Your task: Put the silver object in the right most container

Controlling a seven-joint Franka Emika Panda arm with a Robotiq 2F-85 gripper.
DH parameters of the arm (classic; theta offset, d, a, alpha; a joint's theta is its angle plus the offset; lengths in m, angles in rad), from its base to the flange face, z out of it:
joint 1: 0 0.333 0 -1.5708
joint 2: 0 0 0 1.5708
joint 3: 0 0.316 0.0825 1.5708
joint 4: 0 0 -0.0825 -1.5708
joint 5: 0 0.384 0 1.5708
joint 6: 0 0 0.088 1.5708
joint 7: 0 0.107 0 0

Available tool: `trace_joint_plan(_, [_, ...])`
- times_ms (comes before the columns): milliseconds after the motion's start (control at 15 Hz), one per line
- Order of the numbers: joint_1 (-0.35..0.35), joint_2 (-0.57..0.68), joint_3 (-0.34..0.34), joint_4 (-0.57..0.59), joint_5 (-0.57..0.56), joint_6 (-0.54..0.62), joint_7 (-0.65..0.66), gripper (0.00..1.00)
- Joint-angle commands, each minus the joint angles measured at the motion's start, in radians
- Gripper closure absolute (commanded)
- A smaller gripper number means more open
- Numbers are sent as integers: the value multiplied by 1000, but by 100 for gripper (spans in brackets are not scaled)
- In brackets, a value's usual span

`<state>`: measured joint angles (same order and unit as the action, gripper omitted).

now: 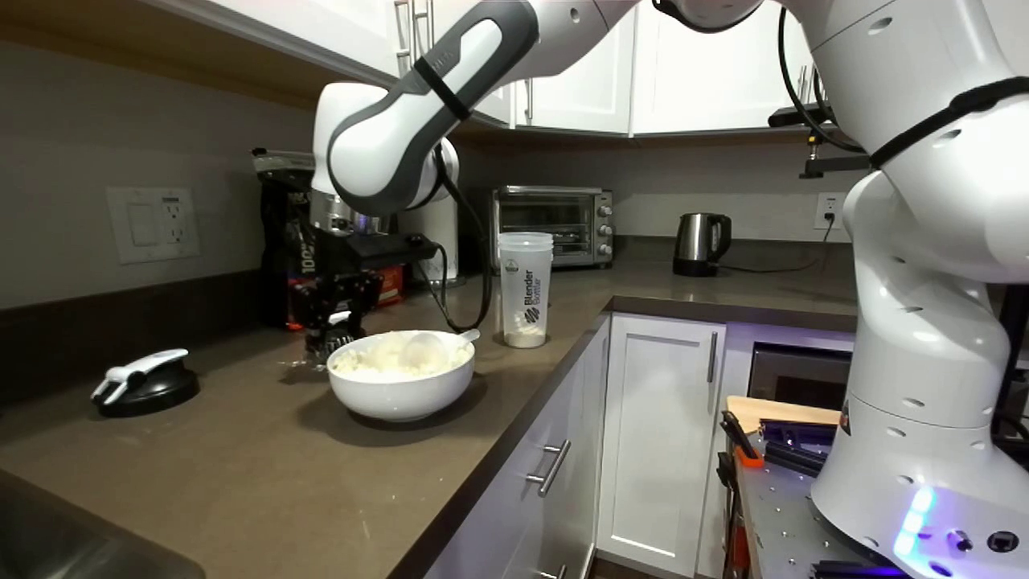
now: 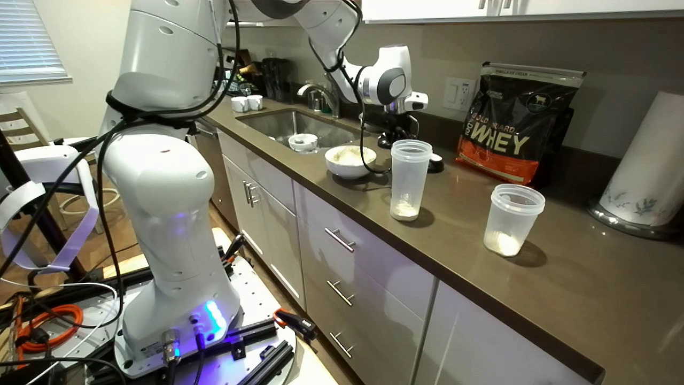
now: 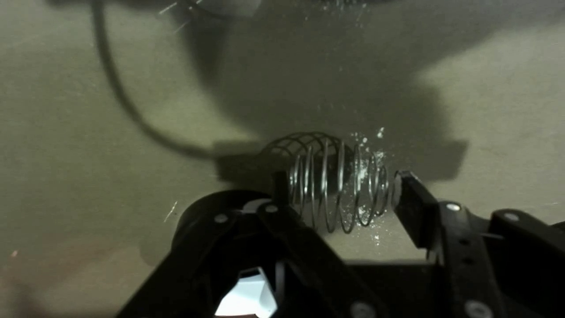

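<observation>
Wrist view: end effector [image 3: 340, 189] appears to grasp a round silver wire ball [image 3: 340, 182], close to the brown worktop [image 3: 66, 154]. Caution: springy coils, pinched unevenly, may slip free; low transfer may topple the taller clear plastic shaker bottle [image 2: 410, 176] en route to the shorter, rightmost clear plastic bottle [image 2: 512, 216]. Count: ball, one; bottles, two.
</observation>
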<state>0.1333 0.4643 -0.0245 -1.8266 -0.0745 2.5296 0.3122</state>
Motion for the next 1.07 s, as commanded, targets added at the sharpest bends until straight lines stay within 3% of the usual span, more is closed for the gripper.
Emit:
trace_joint_plan(0, [-10, -36, 12, -43, 21, 2, -34, 36])
trace_joint_plan(533, [-7, -38, 16, -55, 19, 2, -32, 45])
trace_joint_plan(1000, [-4, -52, 13, -65, 13, 3, -27, 46])
